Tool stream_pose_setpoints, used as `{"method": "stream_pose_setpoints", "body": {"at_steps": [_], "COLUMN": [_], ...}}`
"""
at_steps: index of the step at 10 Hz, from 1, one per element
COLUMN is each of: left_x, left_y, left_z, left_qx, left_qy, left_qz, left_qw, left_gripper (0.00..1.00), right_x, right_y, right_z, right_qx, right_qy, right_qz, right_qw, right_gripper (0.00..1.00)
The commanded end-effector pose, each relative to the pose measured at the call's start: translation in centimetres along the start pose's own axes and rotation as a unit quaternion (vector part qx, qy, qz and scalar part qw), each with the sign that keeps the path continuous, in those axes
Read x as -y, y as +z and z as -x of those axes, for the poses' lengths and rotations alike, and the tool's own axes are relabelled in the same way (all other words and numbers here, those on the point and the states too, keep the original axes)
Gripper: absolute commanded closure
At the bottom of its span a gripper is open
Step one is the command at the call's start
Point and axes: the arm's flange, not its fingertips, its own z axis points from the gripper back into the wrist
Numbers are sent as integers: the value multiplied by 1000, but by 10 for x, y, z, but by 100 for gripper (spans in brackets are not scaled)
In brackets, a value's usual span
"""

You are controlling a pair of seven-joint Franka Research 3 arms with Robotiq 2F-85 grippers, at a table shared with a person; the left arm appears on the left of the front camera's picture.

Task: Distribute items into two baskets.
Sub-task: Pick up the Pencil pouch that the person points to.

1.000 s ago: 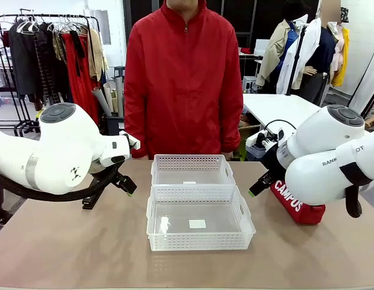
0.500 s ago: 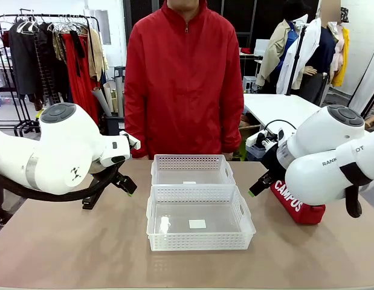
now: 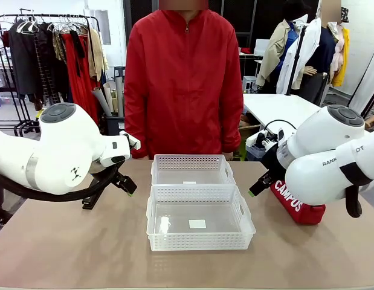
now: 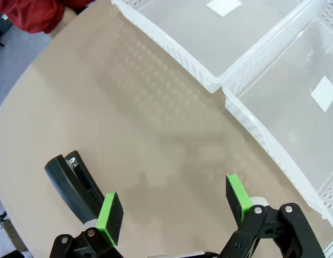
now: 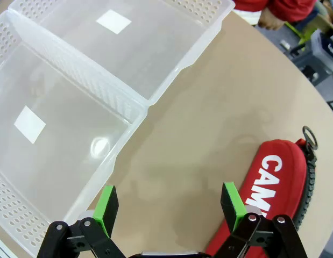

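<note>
Two white lattice baskets sit mid-table, the smaller one (image 3: pixel 193 170) behind the larger one (image 3: pixel 199 226), both holding nothing but a white label. In the left wrist view, a black stapler (image 4: pixel 73 182) lies on the table just outside my left gripper's (image 4: pixel 174 207) left finger. That gripper (image 3: pixel 122 182) hangs open left of the baskets. A red "CAMPUS" pouch (image 5: pixel 276 185) lies beside my open right gripper (image 5: pixel 169 207), beyond its right finger. In the front view the pouch (image 3: pixel 299 206) is partly hidden behind the right arm, and the right gripper (image 3: pixel 258 183) hovers right of the baskets.
A person in a red jacket (image 3: pixel 183 78) stands at the far edge behind the baskets. Bare tan tabletop (image 3: pixel 72 248) spreads in front and to both sides. The wrist views show the small basket (image 4: pixel 167 46) (image 5: pixel 171 48) and large basket (image 4: pixel 263 145) (image 5: pixel 75 134) touching edge to edge.
</note>
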Motion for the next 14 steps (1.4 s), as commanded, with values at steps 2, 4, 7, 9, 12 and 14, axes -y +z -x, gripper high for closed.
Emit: {"method": "stream_pose_setpoints", "body": {"at_steps": [2, 4, 7, 9, 12, 14], "left_x": [-1, 0, 0, 2, -6, -11], "left_y": [0, 0, 20, 40, 53, 50], "left_z": [0, 0, -12, -28, -46, -48], "left_qx": [0, 0, -39, -55, -86, -76], "left_qy": [1, 0, -4, -2, 26, 33], "left_qz": [0, 0, 2, 21, 99, 91], "left_qw": [1000, 1000, 999, 998, 991, 992], "left_gripper": [0, 0, 0, 0, 0, 0], "right_x": [0, 0, -9, -20, -42, -48], "right_y": [0, 0, 14, 21, 30, 36], "right_z": [0, 0, 4, 2, 1, 5], "right_qx": [0, 0, -6, -12, -26, -29], "right_qy": [0, 0, 3, 3, 10, -1], "right_qz": [0, 0, 61, 122, 223, 193], "right_qw": [1000, 1000, 998, 992, 974, 981], "right_gripper": [0, 0, 0, 0, 0, 0]}}
